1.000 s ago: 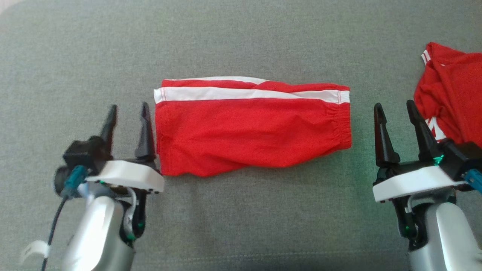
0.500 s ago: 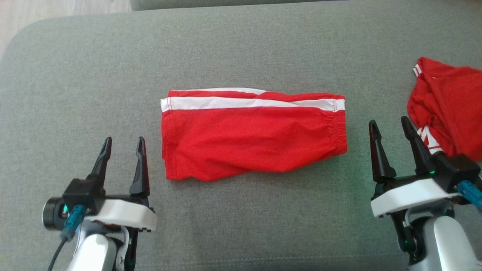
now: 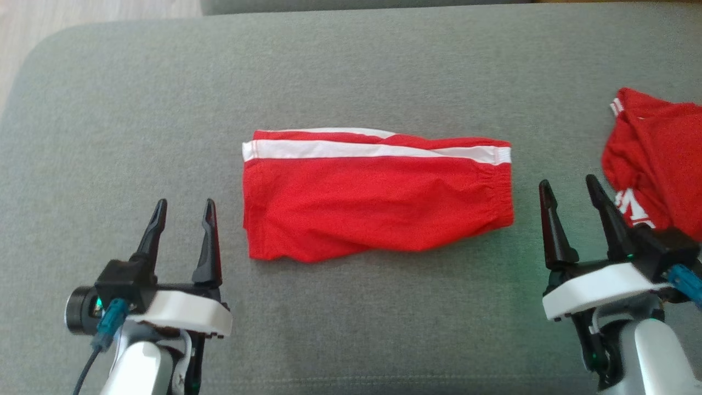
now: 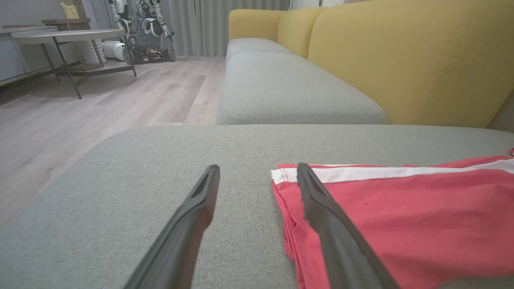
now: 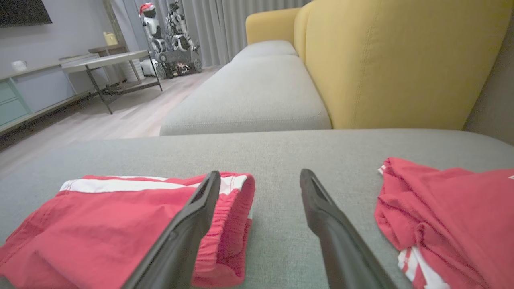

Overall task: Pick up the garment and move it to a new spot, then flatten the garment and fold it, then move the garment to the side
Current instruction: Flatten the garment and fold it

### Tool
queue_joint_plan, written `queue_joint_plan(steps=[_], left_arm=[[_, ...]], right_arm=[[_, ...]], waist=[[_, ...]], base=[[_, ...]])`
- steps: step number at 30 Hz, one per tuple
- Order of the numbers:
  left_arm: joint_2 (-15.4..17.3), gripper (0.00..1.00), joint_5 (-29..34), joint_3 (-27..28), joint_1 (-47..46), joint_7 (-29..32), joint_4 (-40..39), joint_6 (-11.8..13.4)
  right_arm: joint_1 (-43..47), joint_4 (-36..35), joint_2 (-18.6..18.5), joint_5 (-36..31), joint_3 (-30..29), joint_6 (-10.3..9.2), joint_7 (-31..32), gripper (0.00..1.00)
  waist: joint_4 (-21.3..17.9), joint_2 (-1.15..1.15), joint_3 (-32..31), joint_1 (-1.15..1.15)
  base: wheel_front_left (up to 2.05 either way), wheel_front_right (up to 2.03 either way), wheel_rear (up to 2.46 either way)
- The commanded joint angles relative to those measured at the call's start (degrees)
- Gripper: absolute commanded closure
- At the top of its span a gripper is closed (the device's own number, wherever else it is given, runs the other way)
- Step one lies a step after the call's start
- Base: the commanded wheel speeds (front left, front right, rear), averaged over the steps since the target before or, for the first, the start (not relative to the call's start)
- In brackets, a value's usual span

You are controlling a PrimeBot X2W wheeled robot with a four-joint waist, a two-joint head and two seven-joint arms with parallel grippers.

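The garment [image 3: 377,196] is a pair of red shorts with a white side stripe, folded flat into a rectangle on the grey cushion [image 3: 351,71]. Its left hem appears in the left wrist view [image 4: 401,212] and its elastic waistband end in the right wrist view [image 5: 120,224]. My left gripper [image 3: 184,204] stands open just off the garment's lower left corner, nothing between its fingers. My right gripper [image 3: 569,184] is open too, to the right of the waistband end, apart from the cloth.
A second red garment [image 3: 655,164] with white trim lies crumpled at the cushion's right edge, close behind my right gripper, also seen as a heap [image 5: 449,216]. Wooden floor [image 3: 22,33] lies past the cushion's far left corner. A yellow sofa back [image 4: 409,60] rises beyond.
The head camera has tilted, so the cushion's far edge and the floor have come into view. My left gripper has drawn back from the garment's left edge. Both stay open.
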Motion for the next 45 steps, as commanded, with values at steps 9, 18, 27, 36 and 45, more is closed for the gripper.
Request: queue_joint_plan(steps=[9,18,27,36,45], left_arm=[[-0.1,0.00,-0.1,0.9,-5.1,-0.6,-1.7,0.0],[-1.3,0.00,-0.3,0.7,-6.9,-1.1,-0.1,-0.6],[-1.4,0.00,0.1,1.1,-7.6,-1.3,0.3,-0.8],[-1.8,0.00,0.5,1.7,-7.1,-1.3,-0.1,-0.7],[-1.8,0.00,0.7,2.2,-6.6,-1.3,-0.2,-0.6]], right_arm=[[-9.0,9.3,-2.3,1.2,3.5,-0.04,3.1,0.00],[-13.5,23.3,-2.4,3.1,3.1,-0.04,8.0,0.00],[-14.5,25.6,-2.1,7.6,4.8,-0.04,12.8,1.00],[-12.7,21.8,-7.3,10.7,4.2,-0.04,14.5,1.00],[-11.0,16.5,-11.2,13.7,2.8,-0.04,17.0,1.00]], waist=[[4.0,0.00,4.2,0.00],[5.3,0.00,5.9,0.00],[4.7,0.00,6.5,0.00],[3.4,0.00,5.7,0.00],[1.9,0.00,5.1,0.00]], base=[[0.00,0.00,0.00],[0.00,0.00,0.00],[0.00,0.00,0.00],[0.00,0.00,0.00],[0.00,0.00,0.00]])
